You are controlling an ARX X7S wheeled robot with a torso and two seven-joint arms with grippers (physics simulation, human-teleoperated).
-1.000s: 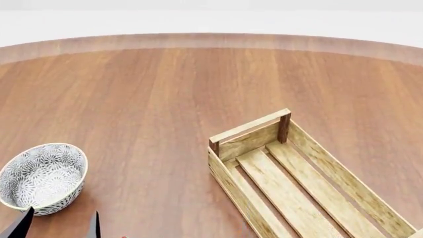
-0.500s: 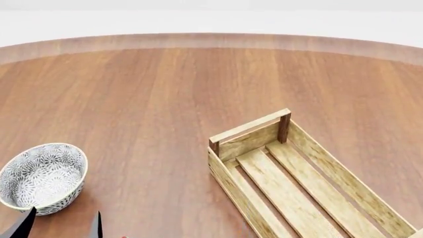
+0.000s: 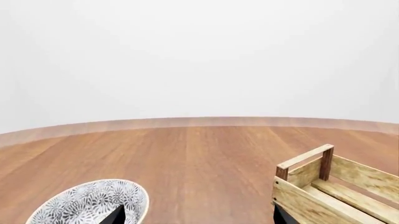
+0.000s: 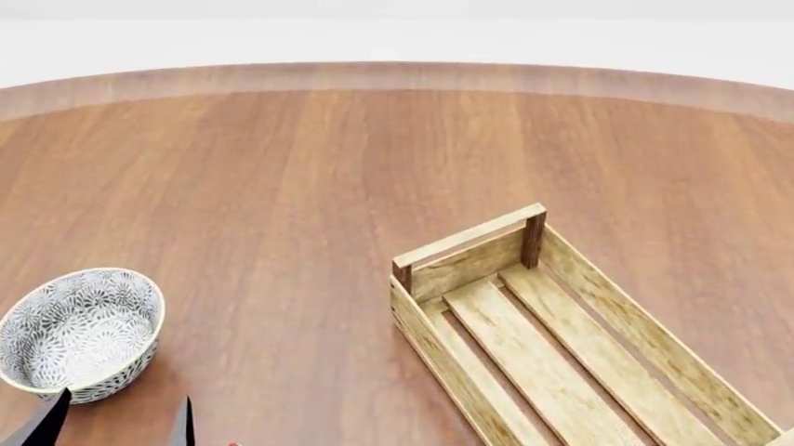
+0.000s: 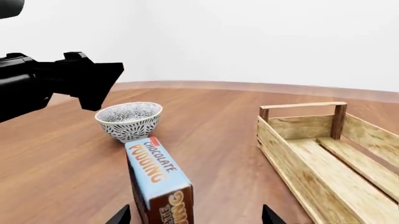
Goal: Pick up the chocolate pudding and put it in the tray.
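On the round reddish-brown wooden table (image 4: 310,186), the grey-white patterned bowl (image 4: 80,333) sat at the near left. Just in front of it, the dark fingertips of the left gripper (image 4: 114,425) poked up into the head view. They stood apart with bare table between them and held nothing.

The chocolate pudding (image 5: 160,181), a small rectangular cardboard box with dark brown sides and a light blue face, showed in the right wrist view, with just a red bit of it at the head view's bottom edge. It lay on the table between the bowl (image 5: 129,120) and the crate. Its long axis ran from the camera toward the bowl, and its red corner was at the far end. "CHOCOLATE PUDDING" read in orange-red letters along the face. More orange lettering on the near brown end was cut off and unreadable.

The right gripper (image 5: 195,215) showed only two dark tips at that picture's edge. They were spread wide either side of the box's near end, not touching it.

The tray (image 4: 559,339), an oblong light-wood slatted crate with dark corner posts, lay at the right, angled away to the left. Its slatted floor was bare. Open table stretched beyond it to the curved far edge.
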